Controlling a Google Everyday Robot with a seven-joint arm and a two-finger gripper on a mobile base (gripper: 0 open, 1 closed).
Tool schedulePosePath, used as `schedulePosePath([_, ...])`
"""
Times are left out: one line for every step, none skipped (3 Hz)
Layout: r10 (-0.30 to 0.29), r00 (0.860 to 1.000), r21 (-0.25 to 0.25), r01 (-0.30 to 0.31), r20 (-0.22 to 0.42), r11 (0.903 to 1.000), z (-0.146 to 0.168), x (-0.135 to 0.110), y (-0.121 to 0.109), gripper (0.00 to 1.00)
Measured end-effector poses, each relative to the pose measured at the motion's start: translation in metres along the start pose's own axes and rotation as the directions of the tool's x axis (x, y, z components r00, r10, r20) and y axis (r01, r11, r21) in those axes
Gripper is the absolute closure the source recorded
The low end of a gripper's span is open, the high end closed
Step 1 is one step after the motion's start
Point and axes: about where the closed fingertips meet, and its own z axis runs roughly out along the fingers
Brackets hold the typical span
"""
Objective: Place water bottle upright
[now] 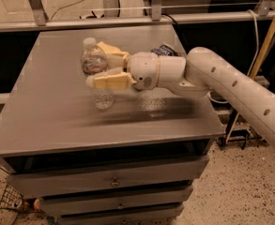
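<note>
Two fingers (106,81) of gripper (95,65) release bottle (102,96) mid-body. Bottle axis vertical, cap up. Base at table (43,116); contact unclear.

- Dim room; light fell from above onto the table (57,121), whose grey top showed a dull sheen.
- Gripper (95,64), opening around the water bottle (102,96) over the table's middle, was lit pale and warm.
- Soft dark shadow lay on the table under the arm (231,88).
- Areas beside the table were nearly black.
</note>
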Motion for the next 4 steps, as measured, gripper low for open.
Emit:
schedulePosePath([-0.001, 1.000, -0.004, 0.001, 0.000, 1.0000, 0.002, -0.001, 0.001, 0.00])
schedulePosePath([-0.001, 1.000, -0.004, 0.001, 0.000, 1.0000, 0.002, -0.001, 0.001, 0.00])
schedulePosePath([0.001, 0.998, 0.028, 0.001, -0.061, 0.9996, -0.023, 0.001, -0.004, 0.00])
schedulePosePath([0.025, 0.984, 0.085, -0.010, -0.175, 0.9964, -0.068, 0.005, -0.010, 0.00])
